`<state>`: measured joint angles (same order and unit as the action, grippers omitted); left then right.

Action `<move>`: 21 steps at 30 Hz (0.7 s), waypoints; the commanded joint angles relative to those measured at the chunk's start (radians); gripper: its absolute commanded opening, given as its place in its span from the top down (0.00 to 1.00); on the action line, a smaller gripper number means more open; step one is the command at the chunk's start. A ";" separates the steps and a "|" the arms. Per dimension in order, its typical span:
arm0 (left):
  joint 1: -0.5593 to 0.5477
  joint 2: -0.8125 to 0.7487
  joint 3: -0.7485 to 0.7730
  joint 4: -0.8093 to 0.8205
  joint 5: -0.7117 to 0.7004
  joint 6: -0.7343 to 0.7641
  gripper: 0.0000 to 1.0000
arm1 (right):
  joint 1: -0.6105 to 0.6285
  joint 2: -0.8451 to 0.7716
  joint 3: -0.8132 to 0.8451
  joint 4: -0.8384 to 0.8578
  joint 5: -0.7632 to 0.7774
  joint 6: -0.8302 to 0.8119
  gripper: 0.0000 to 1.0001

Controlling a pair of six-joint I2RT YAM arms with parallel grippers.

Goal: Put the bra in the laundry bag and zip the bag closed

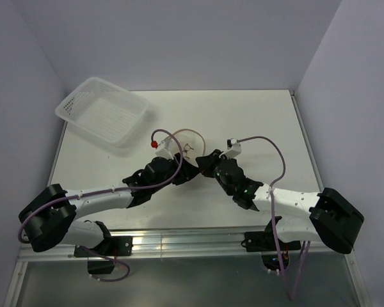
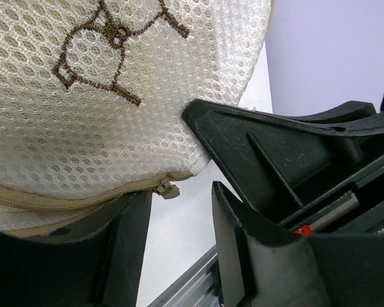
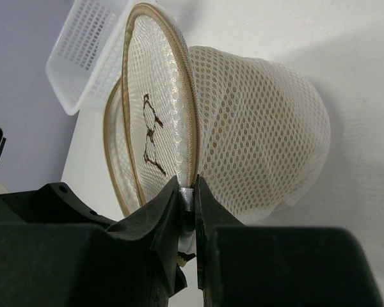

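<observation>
Though your right pincer nips the laundry bag and your left pincer spreads empty, the lid stands unzipped

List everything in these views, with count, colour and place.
laundry bag: one, white mesh with tan rim, table centre, lid flap ajar
zip slider: one, tan, on the bag's zip, just above the left fingers
basket: one, white plastic, far-left table corner
table: one, white
bra: none discernible
left arm, right arm: two, black and white, near edge
left hand: one, black, open, under the bag's edge
right hand: one, black, shut on the bag's rim
</observation>
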<state>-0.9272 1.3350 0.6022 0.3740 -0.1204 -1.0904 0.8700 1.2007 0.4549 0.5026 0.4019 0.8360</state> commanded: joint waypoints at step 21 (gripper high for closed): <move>-0.004 -0.016 0.028 -0.033 0.002 -0.098 0.62 | 0.047 0.016 0.048 -0.016 0.136 -0.112 1.00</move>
<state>-0.9272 1.3350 0.6022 0.3229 -0.1112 -1.1721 0.9077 1.2285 0.4881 0.4858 0.4732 0.7570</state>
